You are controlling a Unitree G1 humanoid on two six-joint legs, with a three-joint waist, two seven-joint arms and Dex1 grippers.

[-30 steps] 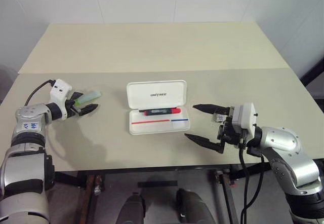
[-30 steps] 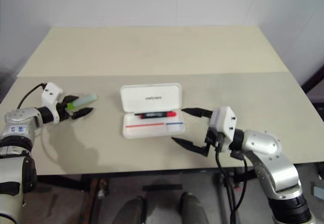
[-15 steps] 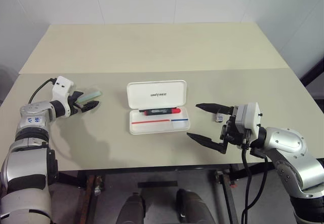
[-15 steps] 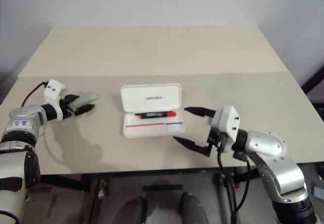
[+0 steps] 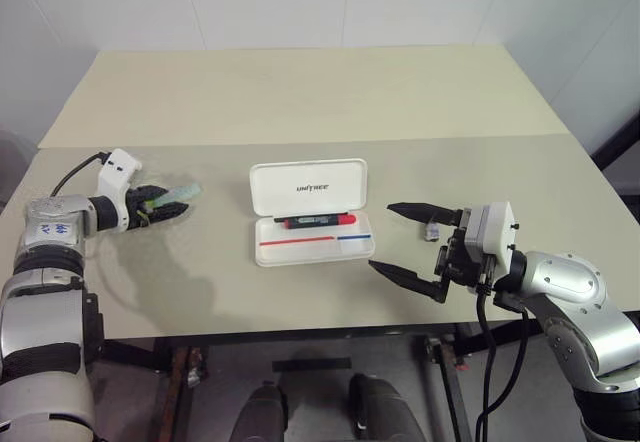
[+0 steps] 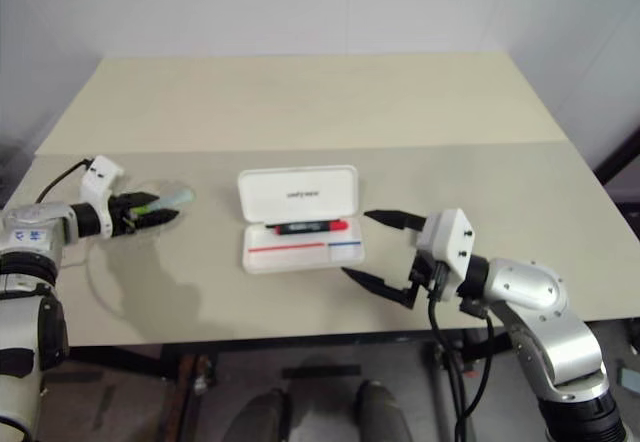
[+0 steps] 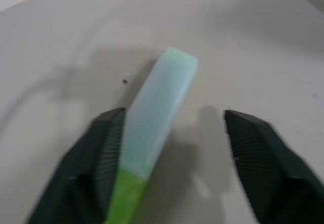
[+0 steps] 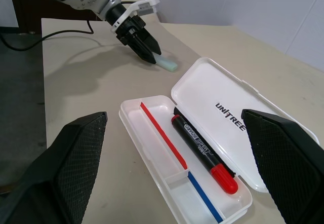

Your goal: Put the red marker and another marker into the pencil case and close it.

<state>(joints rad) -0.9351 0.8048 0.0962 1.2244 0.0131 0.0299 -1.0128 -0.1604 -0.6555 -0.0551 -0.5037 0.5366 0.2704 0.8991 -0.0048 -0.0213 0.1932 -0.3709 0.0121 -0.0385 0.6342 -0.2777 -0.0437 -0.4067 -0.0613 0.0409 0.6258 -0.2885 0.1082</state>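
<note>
The pencil case [image 5: 290, 252] lies open in the middle of the table, its lid [image 5: 308, 174] laid flat behind the tray. Inside the tray, along its back wall, rests the red marker [image 5: 316, 220]. At the far left the light green marker [image 5: 178, 195] lies on the table between the fingers of my left gripper [image 7: 174, 115]. One finger [image 7: 104, 148] touches the green marker and the other stands apart from it. My right gripper [image 5: 381, 237] hovers wide open just right of the case, holding nothing.
A small grey item [image 5: 432, 230] lies on the table beside my right gripper. A seam [image 5: 450, 139] crosses the table behind the case, with bare tabletop beyond it. The front edge [image 5: 300, 330] runs close below the case.
My left gripper's fingers have narrowed around the green marker and the wrist has tipped down a little. The case, the red marker and my right gripper are as before.
</note>
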